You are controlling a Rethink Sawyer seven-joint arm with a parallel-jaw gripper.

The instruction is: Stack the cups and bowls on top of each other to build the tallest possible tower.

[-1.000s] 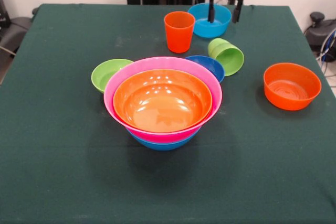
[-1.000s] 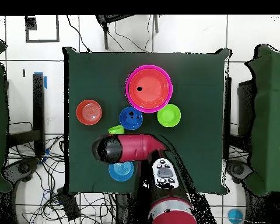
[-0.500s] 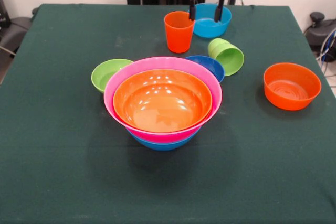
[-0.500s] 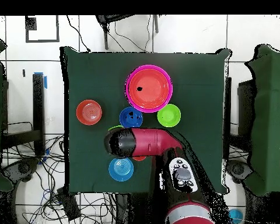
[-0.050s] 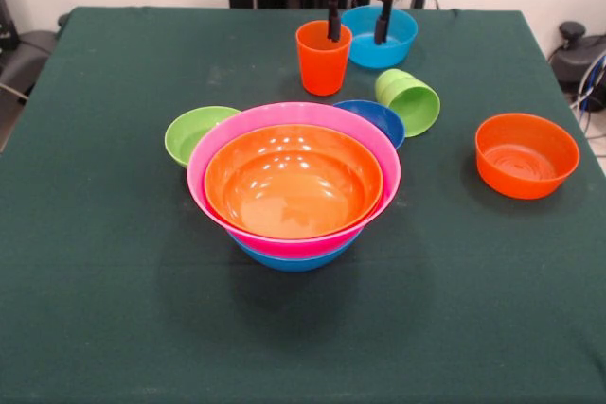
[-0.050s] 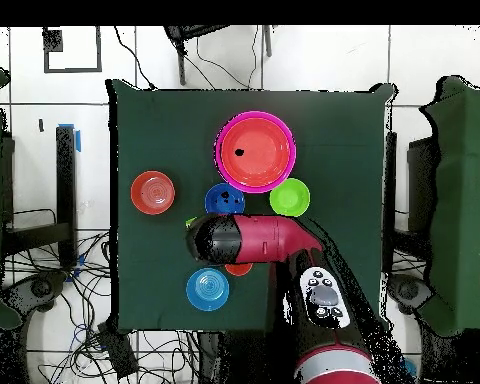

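Observation:
The tower (image 5: 294, 182) is a large orange bowl nested in a pink one on a blue one, at the table's middle (image 6: 255, 151). An orange cup (image 5: 323, 57) stands upright behind it. A lime cup (image 5: 409, 101) lies on its side, mouth toward the camera. My gripper (image 5: 358, 26) hangs open and empty at the far edge. One finger (image 5: 333, 24) is by the orange cup's rim, the other in front of a light blue bowl (image 5: 379, 35). A small dark blue bowl (image 5: 374, 118) and a lime bowl (image 5: 197, 131) flank the tower.
A small orange bowl (image 5: 526, 154) sits alone at the right. In the overhead view the red arm (image 6: 249, 240) covers most of the orange cup and the lime cup; the light blue bowl (image 6: 208, 289) lies beside it.
The gripper has slid left in the front view, from over the light blue bowl to between it and the orange cup. No cups or bowls have moved.

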